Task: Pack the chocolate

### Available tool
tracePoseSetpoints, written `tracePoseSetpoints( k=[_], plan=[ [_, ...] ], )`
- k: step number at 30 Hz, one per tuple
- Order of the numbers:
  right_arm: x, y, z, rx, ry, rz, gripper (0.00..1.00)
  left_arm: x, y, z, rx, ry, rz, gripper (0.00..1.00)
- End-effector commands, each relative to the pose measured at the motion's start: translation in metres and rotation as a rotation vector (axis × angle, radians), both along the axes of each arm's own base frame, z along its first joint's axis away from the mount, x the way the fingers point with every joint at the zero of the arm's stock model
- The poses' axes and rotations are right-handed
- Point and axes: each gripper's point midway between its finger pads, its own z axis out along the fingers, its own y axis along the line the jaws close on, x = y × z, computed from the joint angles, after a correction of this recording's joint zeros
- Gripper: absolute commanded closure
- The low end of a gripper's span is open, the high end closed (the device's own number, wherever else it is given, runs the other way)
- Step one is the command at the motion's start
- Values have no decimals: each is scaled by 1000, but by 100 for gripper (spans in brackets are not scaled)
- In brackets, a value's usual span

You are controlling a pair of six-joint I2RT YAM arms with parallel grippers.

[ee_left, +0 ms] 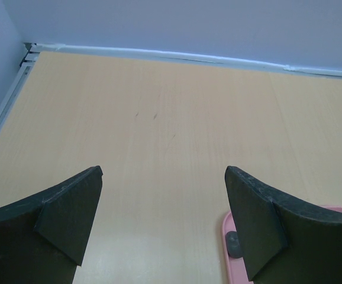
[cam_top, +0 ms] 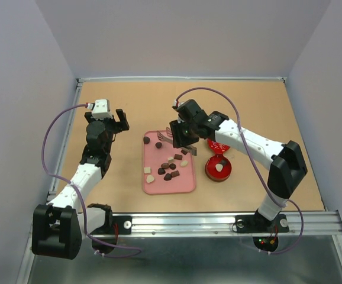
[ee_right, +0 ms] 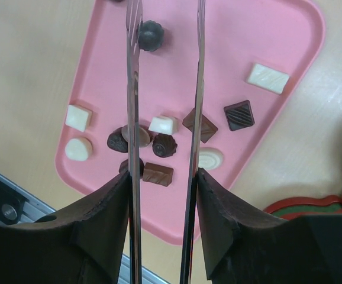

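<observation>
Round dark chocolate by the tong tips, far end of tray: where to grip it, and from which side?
Likely low on its sides, across the widest part, with the tongs coming straight down. The round dark chocolate sits clear of the others on the pink tray, so both blades have room; being round, it has no preferred pinch axis.

The chocolate, about a dozen bite-size pieces, lay scattered flat on a pink tray on the table. Most were dark brown and a few cream-white, in round and square shapes. A loose cluster sat near the tray's middle, some pieces touching. Two round dark pieces lay apart toward its far left corner. A cream rectangle and a dark ridged square lay nearer the edge facing the open red tin, where one cream piece and one dark piece rested inside.
</observation>
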Motion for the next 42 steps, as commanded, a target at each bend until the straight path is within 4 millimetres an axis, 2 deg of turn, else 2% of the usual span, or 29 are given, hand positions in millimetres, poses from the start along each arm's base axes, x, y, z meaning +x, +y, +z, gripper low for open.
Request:
tracePoseSetpoints(
  k=[1, 17, 37, 39, 42],
  plan=[
    [8, 27, 22, 92, -50, 64, 48, 1, 3, 16, -7, -57, 13, 4],
    [-9, 45, 3, 90, 6, 128, 47, 2, 3, 17, -6, -60, 12, 4],
    [-14, 40, -25, -16, 13, 119, 48, 0, 3, 19, -10, -68, 9, 4],
    [-14, 39, -26, -28, 8, 115, 50, 0, 3, 19, -10, -68, 9, 4],
    [-13, 36, -29, -51, 1, 109, 61, 0, 3, 19, -12, -68, 9, 4]
  ],
)
